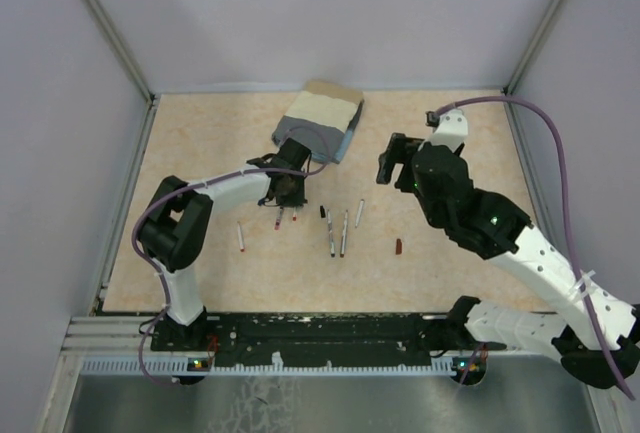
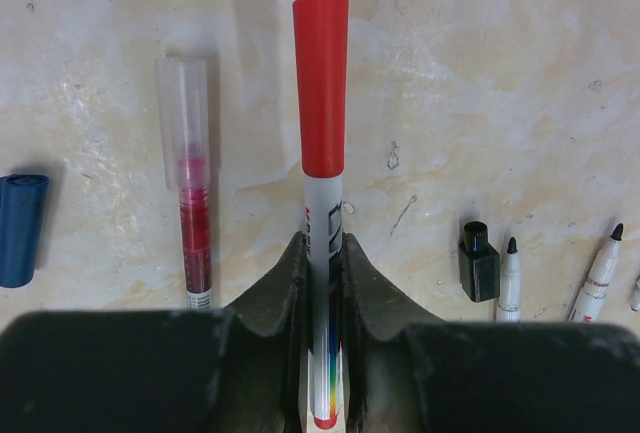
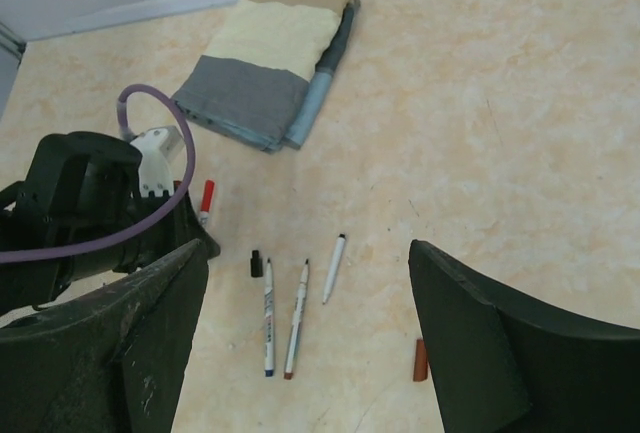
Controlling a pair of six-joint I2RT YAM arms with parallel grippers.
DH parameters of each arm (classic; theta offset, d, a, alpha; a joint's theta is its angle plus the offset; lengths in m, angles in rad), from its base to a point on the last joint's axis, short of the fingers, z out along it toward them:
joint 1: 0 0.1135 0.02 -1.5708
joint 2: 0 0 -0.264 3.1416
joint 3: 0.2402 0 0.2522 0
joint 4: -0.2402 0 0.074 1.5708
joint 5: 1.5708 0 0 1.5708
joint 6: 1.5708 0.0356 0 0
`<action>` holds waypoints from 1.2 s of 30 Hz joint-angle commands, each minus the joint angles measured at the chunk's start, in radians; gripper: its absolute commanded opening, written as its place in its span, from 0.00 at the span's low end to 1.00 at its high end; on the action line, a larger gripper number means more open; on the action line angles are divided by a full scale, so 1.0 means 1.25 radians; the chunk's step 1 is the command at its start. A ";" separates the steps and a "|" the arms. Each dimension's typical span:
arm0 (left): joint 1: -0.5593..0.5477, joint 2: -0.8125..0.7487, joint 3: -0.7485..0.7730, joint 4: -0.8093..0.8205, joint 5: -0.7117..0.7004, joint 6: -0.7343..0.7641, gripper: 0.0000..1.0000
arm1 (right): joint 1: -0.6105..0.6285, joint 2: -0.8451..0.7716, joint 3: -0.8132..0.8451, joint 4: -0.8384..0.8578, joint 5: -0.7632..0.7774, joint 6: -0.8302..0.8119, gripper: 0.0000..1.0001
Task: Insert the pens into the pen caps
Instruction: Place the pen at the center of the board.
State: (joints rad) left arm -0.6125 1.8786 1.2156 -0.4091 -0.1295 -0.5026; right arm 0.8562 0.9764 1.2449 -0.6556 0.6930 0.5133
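While left end effector (image 2: 322, 253) clamps red-capped pen (image 2: 321, 133) | right end effector (image 3: 308, 249) wide open, empty

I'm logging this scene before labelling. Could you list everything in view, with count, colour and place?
table: one, beige marbled, under everything
folded cloth: one, grey, cream and blue, far middle
red-capped pen: one, white barrel, in the left claw
clear-capped pen: one, red inside, just left of the held pen
lone pen: one, white with red end, furthest left
uncapped pens: three, white, side by side, centre
black cap: one, just left of the uncapped pens
blue cap: one, left of the clear-capped pen
dark red cap: one, right of the uncapped pens
left claw: shut on the red-capped pen
right claw: open, empty, above the table's right half
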 commanded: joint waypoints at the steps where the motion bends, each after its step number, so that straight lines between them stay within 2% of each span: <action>1: 0.004 0.030 0.010 -0.010 -0.017 -0.011 0.16 | -0.004 -0.041 -0.020 0.007 -0.019 0.039 0.80; 12: 0.004 0.038 0.004 -0.003 -0.012 -0.011 0.31 | -0.005 -0.062 -0.120 0.006 -0.049 0.077 0.80; 20: 0.005 -0.010 0.007 0.007 -0.005 0.006 0.34 | -0.007 -0.039 -0.157 -0.023 -0.084 0.090 0.80; 26: 0.005 -0.115 0.005 0.050 0.033 0.060 0.40 | -0.066 0.028 -0.179 -0.031 -0.204 0.083 0.82; 31: 0.005 -0.199 -0.005 0.083 0.093 0.114 0.46 | -0.133 0.053 -0.248 0.031 -0.322 0.073 0.83; 36: 0.008 -0.276 -0.033 0.092 0.095 0.144 0.52 | -0.174 0.103 -0.287 0.067 -0.395 0.073 0.84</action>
State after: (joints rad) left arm -0.6098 1.5967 1.2110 -0.3199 -0.0402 -0.3790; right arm 0.6647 1.0687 0.8993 -0.6582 0.3096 0.6140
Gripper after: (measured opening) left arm 0.503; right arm 0.830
